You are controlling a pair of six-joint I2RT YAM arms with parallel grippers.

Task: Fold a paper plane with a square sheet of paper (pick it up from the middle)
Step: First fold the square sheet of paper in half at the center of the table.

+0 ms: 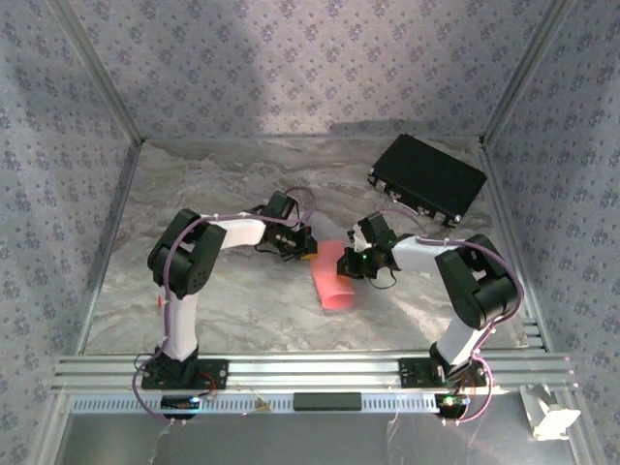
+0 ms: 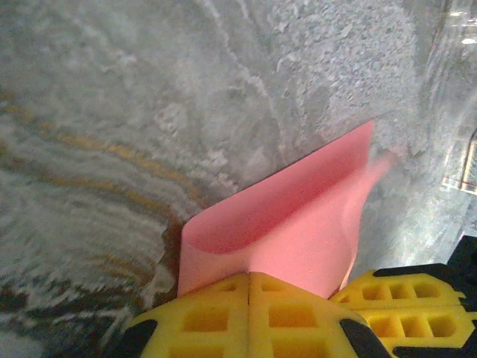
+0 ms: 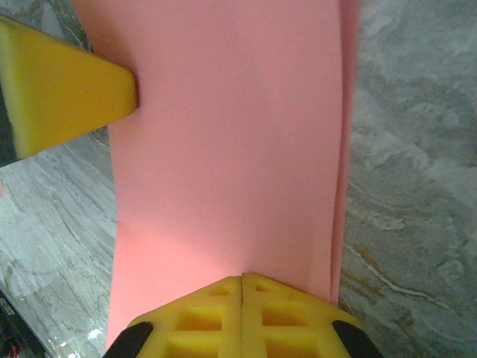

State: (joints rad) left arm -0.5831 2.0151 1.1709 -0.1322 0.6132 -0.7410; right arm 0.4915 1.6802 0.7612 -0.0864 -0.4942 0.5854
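While my left gripper and right gripper clamp the square sheet of paper mid-frame, it seems light and limp; edge pinches suit.

Pale lilac wallpaper with a tiny repeating floral print on the back and both side walls, joined at silver metal corner posts. Grey marble-look tabletop, whitish swirls and a few tan veins, pretty clear up close in the wrist views. Slotted aluminium rail across the near edge. Soft even light, faint shadow along the back wall
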